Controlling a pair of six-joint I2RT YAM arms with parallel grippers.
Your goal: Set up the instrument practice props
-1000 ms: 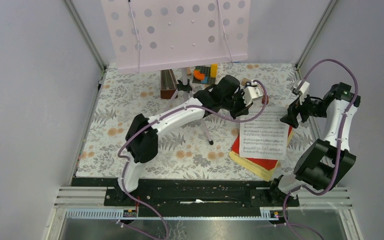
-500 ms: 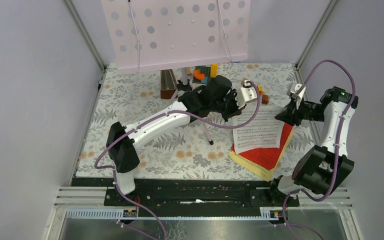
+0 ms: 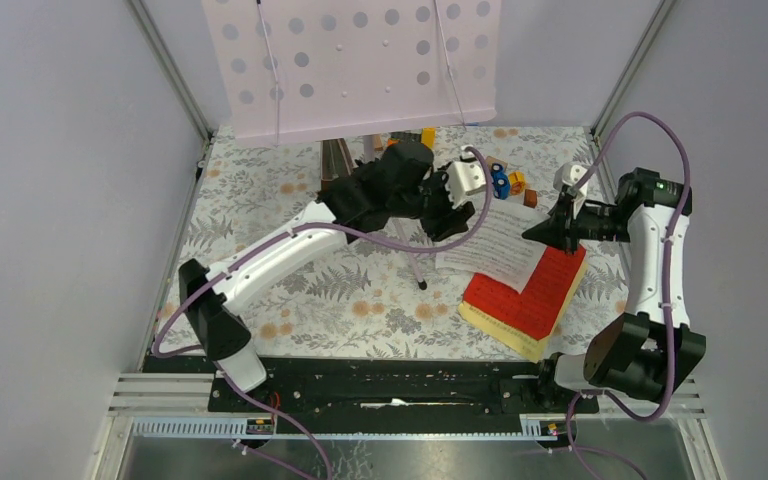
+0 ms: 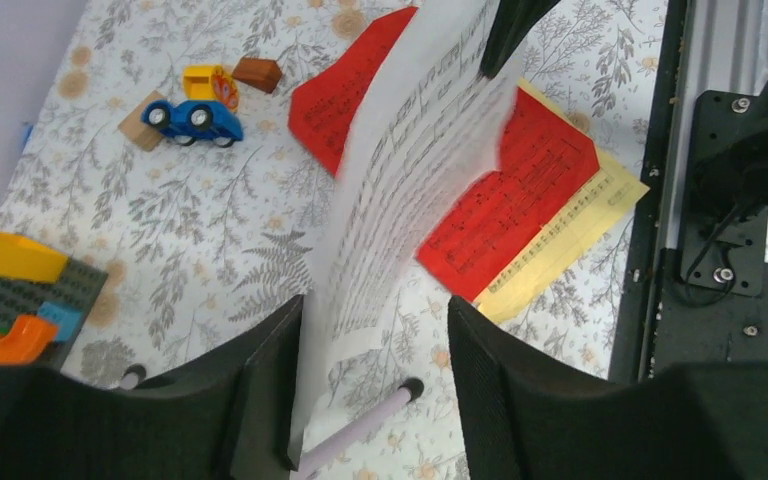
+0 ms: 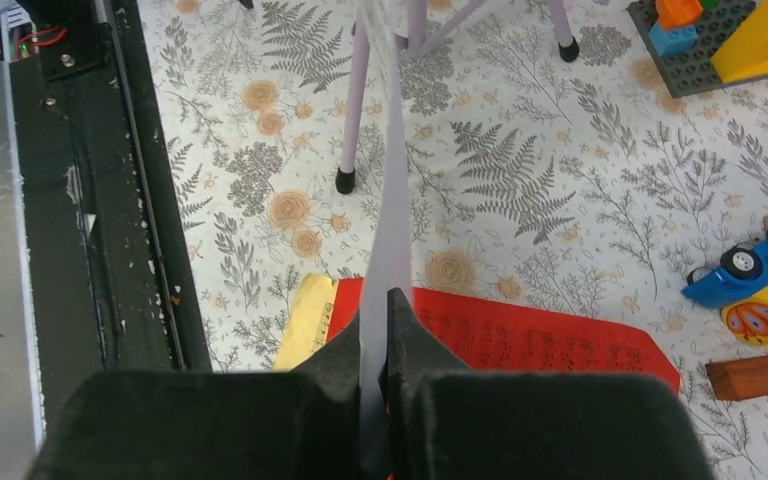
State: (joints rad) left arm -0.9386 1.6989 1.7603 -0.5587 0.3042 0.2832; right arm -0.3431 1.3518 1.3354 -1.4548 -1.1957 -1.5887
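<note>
We see the thin white sheet point(image 3: 495, 245), printed with staves, curling limp above the flat red sheet point(image 3: 530, 295) and yellow sheet point(image 4: 585, 210) on the floral table point(image 3: 250, 200). Our right gripper point(image 5: 385, 335) pinches its edge tight. The left gripper point(image 4: 375, 390) stands half apart around its other end. The pink perforated panel point(image 3: 360, 60) is cut off at the top and our left arm hides most of the lilac tripod point(image 5: 353, 110).

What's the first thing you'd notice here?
A white music page hangs in the air, pinched by the right gripper, its other edge between the open jaws of the left gripper. A red page and a yellow page lie beneath. A big pink panel full of holes stands at the back.
</note>
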